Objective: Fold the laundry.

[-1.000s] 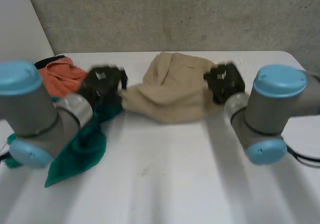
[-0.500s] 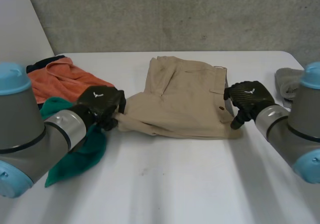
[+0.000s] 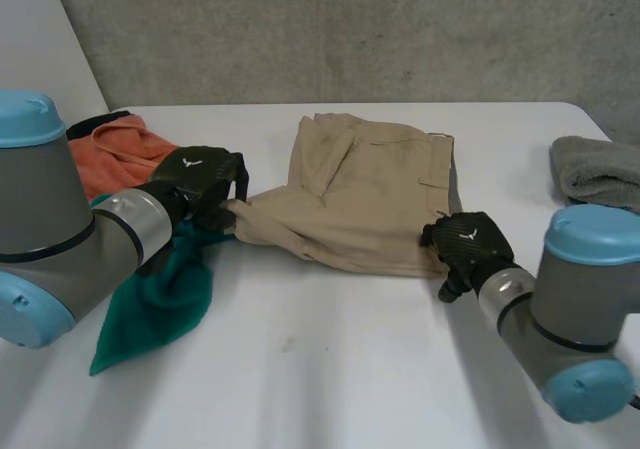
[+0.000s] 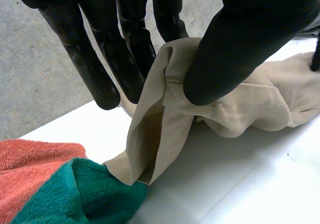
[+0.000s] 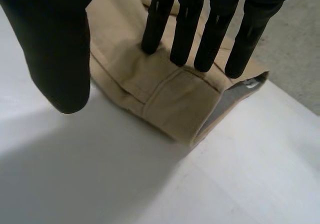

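Observation:
Tan shorts lie folded flat in the middle of the white table. My left hand is at their left corner. In the left wrist view its thumb and fingers pinch a bunched edge of the tan cloth, which is lifted a little off the table. My right hand is at the near right corner. In the right wrist view its straight fingers rest their tips on the waistband, while the thumb hangs over bare table and grips nothing.
An orange towel lies at the back left, and a green towel sits just under my left forearm. A folded grey towel lies at the far right edge. A concrete wall stands behind the table.
The shorts were bunched and held up between both hands; now they lie spread flat. My right hand has let go and come toward the near right corner. My left hand keeps its pinch.

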